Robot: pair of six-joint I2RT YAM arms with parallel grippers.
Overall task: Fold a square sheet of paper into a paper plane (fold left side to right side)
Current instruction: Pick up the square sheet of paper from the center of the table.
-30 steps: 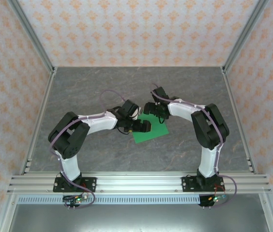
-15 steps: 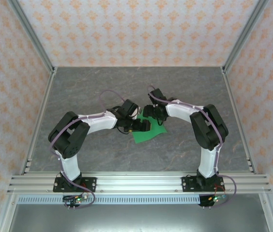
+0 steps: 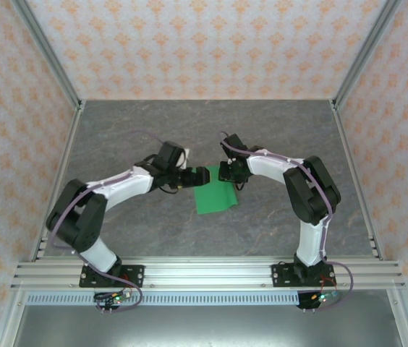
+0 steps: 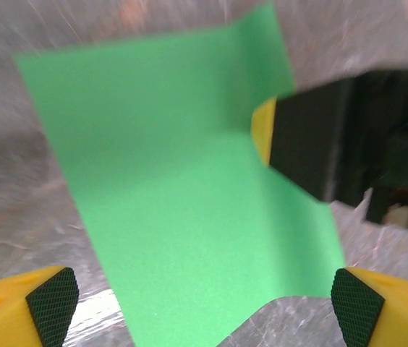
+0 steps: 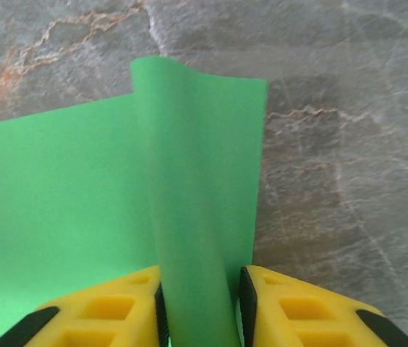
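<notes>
The square sheet of paper (image 3: 215, 198) is bright green and lies on the grey table between both arms. My right gripper (image 3: 230, 173) is at its far right corner. In the right wrist view a raised curl of the sheet (image 5: 197, 181) stands between the yellow fingers (image 5: 298, 307), and the right gripper (image 5: 202, 303) is closing on it. My left gripper (image 3: 200, 176) hovers at the sheet's far left edge. In the left wrist view the left gripper (image 4: 204, 307) is open, fingertips wide apart over the paper (image 4: 182, 188), with nothing between them. The right gripper (image 4: 320, 137) shows there as a dark block on the paper's edge.
The grey marbled table (image 3: 153, 130) is boxed in by patterned walls with metal posts (image 3: 48, 58) at the back corners. An aluminium rail (image 3: 204, 273) carrying both arm bases runs along the near edge.
My right gripper is closing on the paper's far right edge and has buckled it upward. The left gripper has drawn up and to the left, over the sheet's edge, staying open.
</notes>
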